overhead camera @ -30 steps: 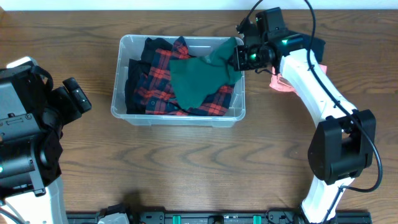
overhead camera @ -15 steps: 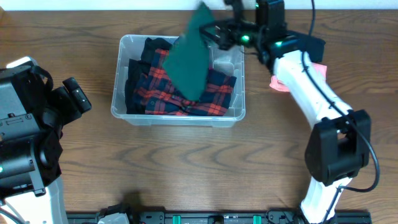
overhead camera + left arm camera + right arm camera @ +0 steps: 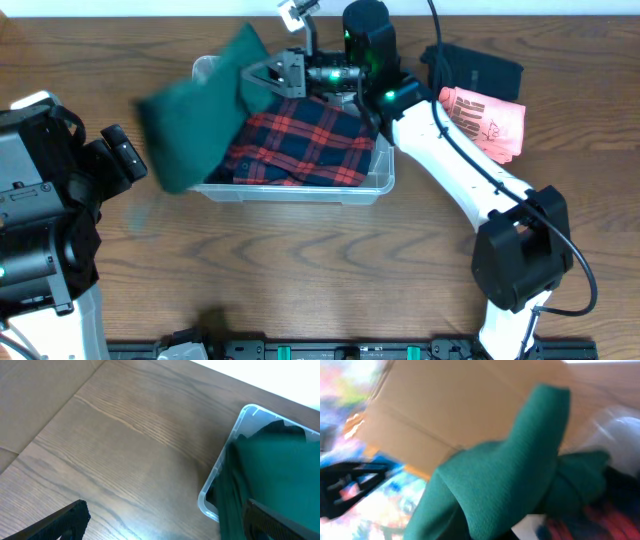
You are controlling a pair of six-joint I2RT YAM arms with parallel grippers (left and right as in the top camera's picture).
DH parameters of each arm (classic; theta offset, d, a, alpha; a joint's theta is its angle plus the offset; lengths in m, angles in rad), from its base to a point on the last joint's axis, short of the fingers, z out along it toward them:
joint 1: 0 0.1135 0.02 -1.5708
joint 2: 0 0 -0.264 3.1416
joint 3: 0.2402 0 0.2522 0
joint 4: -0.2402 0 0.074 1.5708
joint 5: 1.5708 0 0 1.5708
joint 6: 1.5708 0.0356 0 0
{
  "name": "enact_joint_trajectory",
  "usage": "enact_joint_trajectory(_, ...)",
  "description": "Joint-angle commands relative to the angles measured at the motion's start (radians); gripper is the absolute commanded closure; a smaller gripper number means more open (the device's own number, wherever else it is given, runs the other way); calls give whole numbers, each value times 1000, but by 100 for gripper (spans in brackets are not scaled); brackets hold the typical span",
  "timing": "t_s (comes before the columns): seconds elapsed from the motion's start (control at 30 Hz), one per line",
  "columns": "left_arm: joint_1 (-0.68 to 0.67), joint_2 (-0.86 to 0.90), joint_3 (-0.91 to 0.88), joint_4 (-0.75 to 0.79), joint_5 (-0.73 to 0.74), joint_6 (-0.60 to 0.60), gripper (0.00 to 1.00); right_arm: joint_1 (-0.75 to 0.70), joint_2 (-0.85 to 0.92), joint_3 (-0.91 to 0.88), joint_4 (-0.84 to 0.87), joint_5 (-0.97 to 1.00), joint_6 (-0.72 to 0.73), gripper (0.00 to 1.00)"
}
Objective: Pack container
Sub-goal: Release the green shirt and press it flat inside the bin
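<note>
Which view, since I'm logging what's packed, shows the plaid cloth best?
Overhead: the plaid cloth lies in the container, mostly uncovered. Left wrist: the green cloth hides it. Right wrist: only a blurred red sliver.

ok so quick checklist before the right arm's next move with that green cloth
1. Grip on green cloth: ok. It hangs raised from the right gripper, though it is blurred.
2. Cloth over the container: not ok. Part of it spreads past the left wall, above the table.
3. Plaid shirt settled inside: ok.
4. Left gripper out of the way: ok. It is open, empty and off to the container's left.
5. Everything packed: not ok. A pink item and a black item lie on the table to the right.
</note>
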Motion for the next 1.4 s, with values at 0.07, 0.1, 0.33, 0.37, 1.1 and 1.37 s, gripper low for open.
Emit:
enact_joint_trajectory(0.07, 5, 0, 3, -2, -8, -13, 2, -75, -20, 6, -324, 313, -216, 99)
enact_joint_trajectory(0.1, 5, 0, 3, -2, -8, -12, 2, -80, -20, 6, -370, 373, -264, 99)
enact_joint_trajectory(0.33, 5, 0, 3, -2, -8, -12, 2, -146, -20, 6, -484, 574, -502, 99)
enact_joint_trajectory(0.37, 5, 0, 3, -2, -8, -12, 2, -163, -20, 6, -472, 570, -507, 99)
enact_joint_trajectory(1.1, 5, 0, 3, -2, -8, -12, 2, -108, -19, 6, 150, -11, -175, 99)
enact_joint_trajectory(1.37, 5, 0, 3, -2, -8, -12, 2, -198, -19, 6, -365, 286, -423, 99)
